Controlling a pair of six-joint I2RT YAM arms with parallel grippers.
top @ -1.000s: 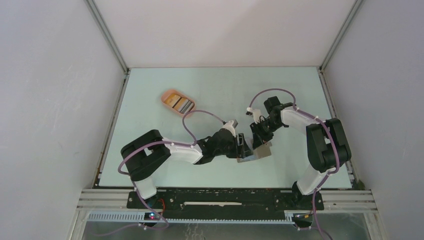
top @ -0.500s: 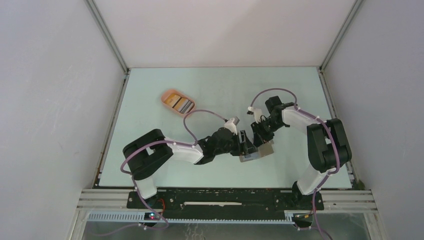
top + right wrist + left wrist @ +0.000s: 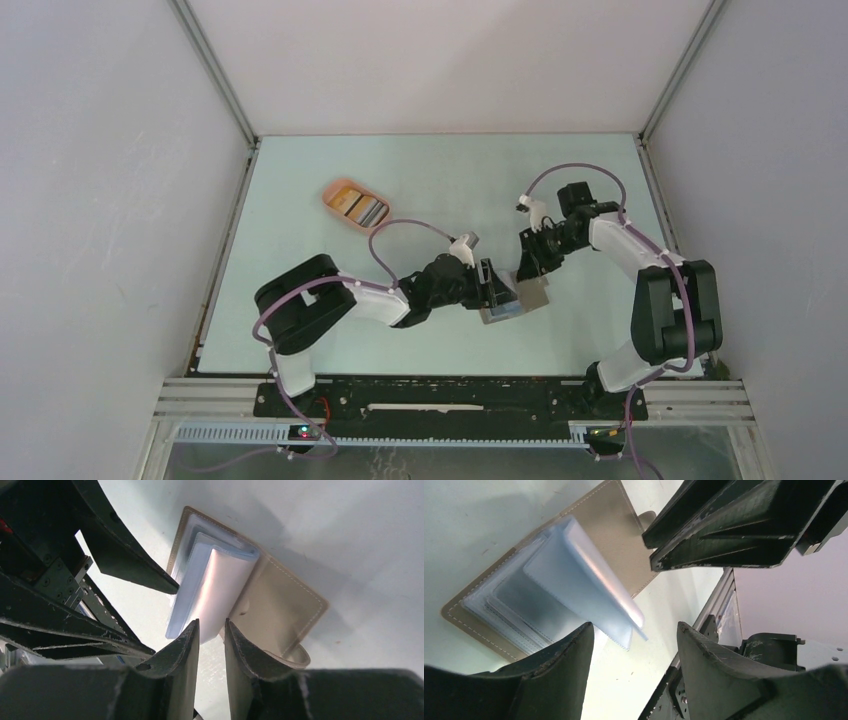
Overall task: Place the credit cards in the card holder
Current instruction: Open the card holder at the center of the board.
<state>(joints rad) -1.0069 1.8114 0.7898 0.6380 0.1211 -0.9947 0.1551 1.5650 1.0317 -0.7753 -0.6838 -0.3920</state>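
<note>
The card holder (image 3: 532, 297) lies open on the table, its tan inside showing a stack of clear blue-white sleeves (image 3: 569, 575), one sleeve standing up (image 3: 225, 585). My left gripper (image 3: 497, 288) is open at its near-left side; in its wrist view the left gripper (image 3: 634, 630) has bare table between the fingers and the sleeve edge just past the left fingertip. My right gripper (image 3: 527, 262) hovers over the holder's far edge. Seen from its own wrist, the right gripper (image 3: 211, 625) has its jaws a narrow gap apart, with the raised sleeve's end just beyond the tips. The credit cards (image 3: 363, 209) lie in the tray.
A peach-orange oval tray (image 3: 335, 192) sits at the back left of the table. White walls enclose the table on three sides. A metal rail (image 3: 450, 385) with both arm bases runs along the near edge.
The right arm has swung out to the right and its gripper has drawn back from the holder, jaws slightly wider. The left gripper and the holder have shifted slightly right.
</note>
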